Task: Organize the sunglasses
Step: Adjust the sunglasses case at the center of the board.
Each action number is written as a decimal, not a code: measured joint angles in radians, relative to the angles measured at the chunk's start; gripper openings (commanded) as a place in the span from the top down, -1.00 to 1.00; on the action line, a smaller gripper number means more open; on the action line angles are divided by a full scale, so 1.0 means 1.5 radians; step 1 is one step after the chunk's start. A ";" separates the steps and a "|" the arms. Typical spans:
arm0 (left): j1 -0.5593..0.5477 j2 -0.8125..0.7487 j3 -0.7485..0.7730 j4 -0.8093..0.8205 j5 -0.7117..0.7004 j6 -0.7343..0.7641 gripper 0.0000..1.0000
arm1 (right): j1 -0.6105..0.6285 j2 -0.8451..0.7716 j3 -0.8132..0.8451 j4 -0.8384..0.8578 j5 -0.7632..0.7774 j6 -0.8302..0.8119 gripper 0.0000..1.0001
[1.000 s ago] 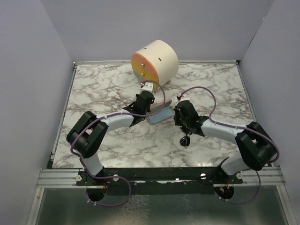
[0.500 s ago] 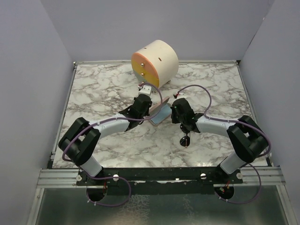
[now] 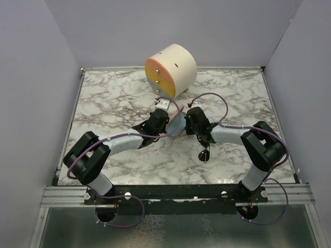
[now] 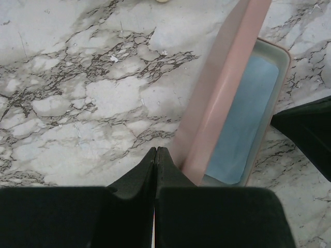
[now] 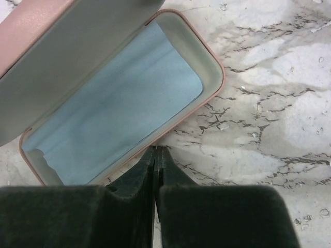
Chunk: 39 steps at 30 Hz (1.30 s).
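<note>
A: Is the pink case (image 5: pixel 220 70) open?
B: Yes. The left claw (image 4: pixel 156 150) and right claw (image 5: pixel 155 149) flank it, both closed and empty. The sunglasses (image 3: pixel 205 154) lie on the bench (image 3: pixel 114 98), nearer the right claw; fetching them looks next.

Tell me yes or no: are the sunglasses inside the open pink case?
No, the pink case holds only the light blue cloth; the sunglasses lie on the table outside it.

Plain lavender walls (image 3: pixel 31 77) enclose a white, grey-veined marble table (image 3: pixel 103 98) on three sides.
</note>
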 measured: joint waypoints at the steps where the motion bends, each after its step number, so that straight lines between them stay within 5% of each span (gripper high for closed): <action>1: -0.001 -0.002 -0.001 -0.002 0.000 -0.001 1.00 | 0.000 0.004 0.003 0.002 -0.001 0.000 0.98; 26: -0.042 -0.025 -0.004 -0.011 -0.009 -0.013 0.99 | 0.000 0.061 0.067 0.014 -0.011 -0.003 0.94; 39: -0.037 -0.046 -0.028 -0.011 -0.047 -0.007 0.45 | 0.000 -0.112 -0.007 -0.014 -0.011 -0.003 0.50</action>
